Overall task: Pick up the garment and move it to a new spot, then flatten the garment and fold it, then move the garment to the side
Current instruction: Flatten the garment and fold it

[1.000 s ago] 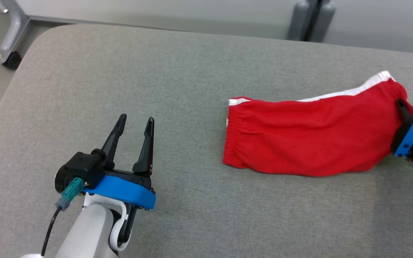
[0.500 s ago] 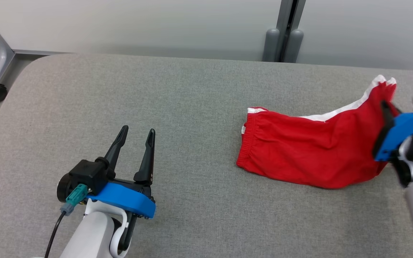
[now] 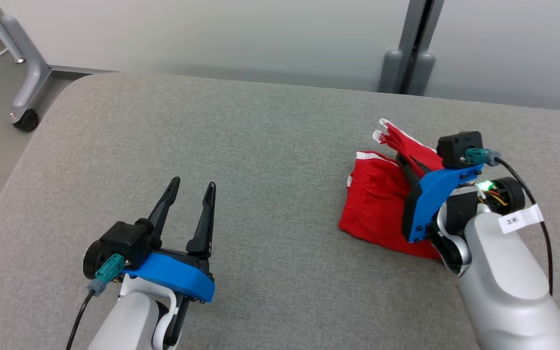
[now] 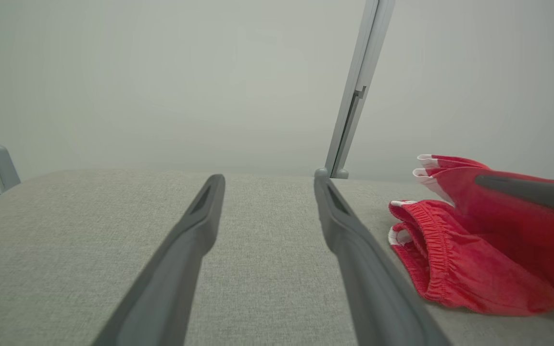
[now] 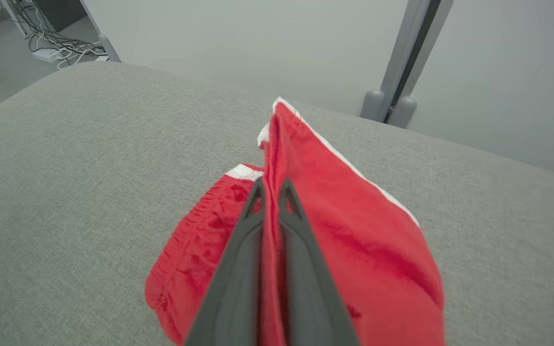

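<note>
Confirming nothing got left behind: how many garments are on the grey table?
1: the red fabric shorts with white trim, on the right side of the grey cloth-covered table, one end pinched and raised by the right end effector. Anything underneath them would be hidden.

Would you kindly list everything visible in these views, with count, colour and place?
garment: one, red with white trim, right part of the surface, one end raised.
padded surface: one, grey fabric, beneath the garment.
post: one, grey, upright against the pale wall behind.
wheeled frame: one, grey with a black caster, on the floor at far left.
cables: several, dark and white, on the floor beyond the surface.
left gripper: one, dark fingers on a blue mount, lower left, open, holding nothing.
right gripper: one, same colours, at right, shut on the garment's raised end.
</note>
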`<state>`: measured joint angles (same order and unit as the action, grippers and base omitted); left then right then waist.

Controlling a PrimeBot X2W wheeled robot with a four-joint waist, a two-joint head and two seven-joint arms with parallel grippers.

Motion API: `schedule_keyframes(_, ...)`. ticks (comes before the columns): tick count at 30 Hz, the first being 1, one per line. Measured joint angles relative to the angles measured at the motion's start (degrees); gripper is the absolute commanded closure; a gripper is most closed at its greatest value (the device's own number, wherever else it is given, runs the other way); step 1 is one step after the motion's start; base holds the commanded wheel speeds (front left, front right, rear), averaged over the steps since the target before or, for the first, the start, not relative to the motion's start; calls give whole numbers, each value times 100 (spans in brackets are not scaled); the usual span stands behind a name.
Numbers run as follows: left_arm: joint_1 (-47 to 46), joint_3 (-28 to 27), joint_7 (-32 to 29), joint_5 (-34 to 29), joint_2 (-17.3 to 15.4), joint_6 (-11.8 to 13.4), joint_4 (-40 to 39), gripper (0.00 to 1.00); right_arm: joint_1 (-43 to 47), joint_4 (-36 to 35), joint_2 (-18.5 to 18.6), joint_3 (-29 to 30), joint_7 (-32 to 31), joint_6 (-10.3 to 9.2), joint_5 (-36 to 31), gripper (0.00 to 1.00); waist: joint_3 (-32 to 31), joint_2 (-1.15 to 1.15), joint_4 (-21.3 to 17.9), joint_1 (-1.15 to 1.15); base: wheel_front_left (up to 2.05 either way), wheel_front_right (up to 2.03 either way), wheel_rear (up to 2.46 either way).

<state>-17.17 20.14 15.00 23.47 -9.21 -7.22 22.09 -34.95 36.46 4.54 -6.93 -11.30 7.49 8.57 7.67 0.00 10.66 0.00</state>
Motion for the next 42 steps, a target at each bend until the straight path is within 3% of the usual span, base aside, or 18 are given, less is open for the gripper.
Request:
schedule_keyframes(7, -2, 85, 0, 26, 1, 0, 7, 0, -84, 396, -152, -58, 25, 0, -185, 100, 64, 0, 215, 0, 0, 0, 0)
schedule_keyframes(12, -41, 103, 0, 52, 2, 0, 16, 0, -249, 660, -180, -665, 88, 0, 458, 100, 135, 0, 284, 0, 0, 0, 0)
schedule_keyframes(13, -61, 107, 0, 60, 3, 0, 21, 0, -284, 722, -180, -719, 132, 0, 550, 91, 148, 0, 292, 0, 0, 0, 0)
schedule_keyframes(14, -72, 110, 0, 66, 5, 0, 23, 0, -318, 788, -177, -754, 166, 0, 627, 0, 158, 0, 302, 0, 0, 0, 0)
schedule_keyframes(20, -131, 114, 0, 68, 13, 0, 32, 0, -490, 946, -176, -970, 517, 0, 1291, 0, 166, 0, 320, 0, 0, 0, 0)
schedule_keyframes(25, -126, 38, 0, 67, -1, 0, 49, 0, -605, 642, -179, -826, 1031, 0, 1935, 0, 104, 0, 253, 0, 0, 0, 0)
schedule_keyframes(28, -63, -70, 0, 63, -22, 0, 45, 0, -667, 402, -112, -517, 1427, 0, 1612, 0, 62, 0, 158, 0, 0, 0, 0)
schedule_keyframes(34, 14, -124, 0, 21, -63, 0, 45, 0, -79, -243, 475, 476, 1748, 0, 651, 0, -105, 0, -42, 0, 0, 0, 0)
schedule_keyframes(42, 196, -287, 0, 5, -69, 1, 20, 0, 1350, -1218, 341, 1608, 1914, 0, -214, 0, -271, 0, -258, 0, 0, 0, 0)
